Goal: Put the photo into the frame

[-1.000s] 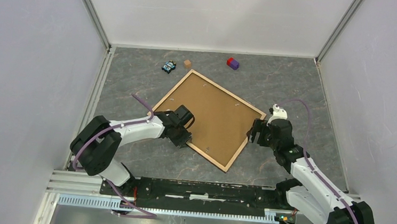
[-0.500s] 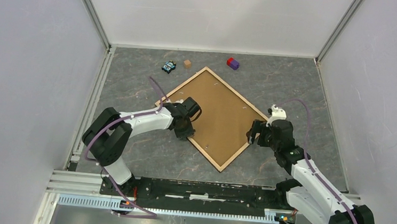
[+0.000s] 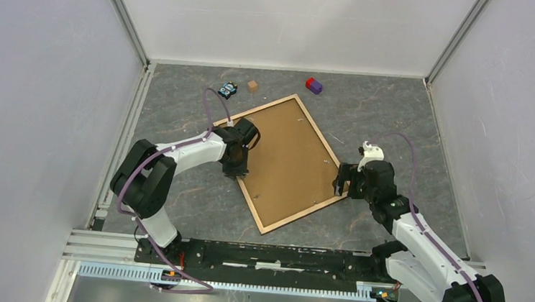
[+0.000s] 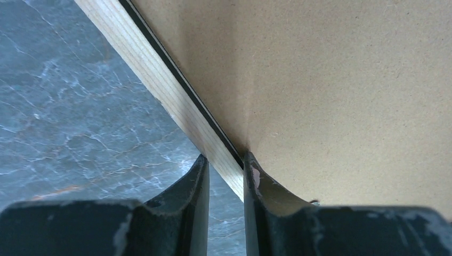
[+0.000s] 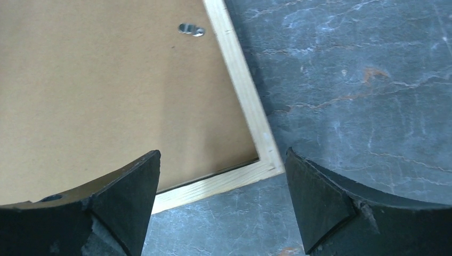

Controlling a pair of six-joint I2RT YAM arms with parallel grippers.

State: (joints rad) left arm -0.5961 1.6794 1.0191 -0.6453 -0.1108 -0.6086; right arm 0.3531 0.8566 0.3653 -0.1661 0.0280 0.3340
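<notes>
Presently the frame (image 3: 303,213) lies flat at the centre of the table (image 3: 411,126), back side up and skewed, one corner toward twelve o'clock. A brown backing board (image 3: 285,160) fills its opening. The photo shows in no view; whether it sits beneath the board cannot be told.

Handling, as judged: the rails are thin light wood, stiff but slight, so the frame should be light and should slide freely on the smooth surface. A rail edge or a corner is the sound place to grip; the board face offers no purchase.

The left gripper (image 4: 224,160) pinches the rail at the frame's nine o'clock, one finger outside the wood, the other against its inner edge. The right gripper (image 5: 221,160) stands spread wide over the four o'clock corner, touching nothing.

A small toy (image 3: 227,89), a wooden cube (image 3: 253,86) and a red and purple block (image 3: 314,85) lie apart between eleven and one o'clock.
</notes>
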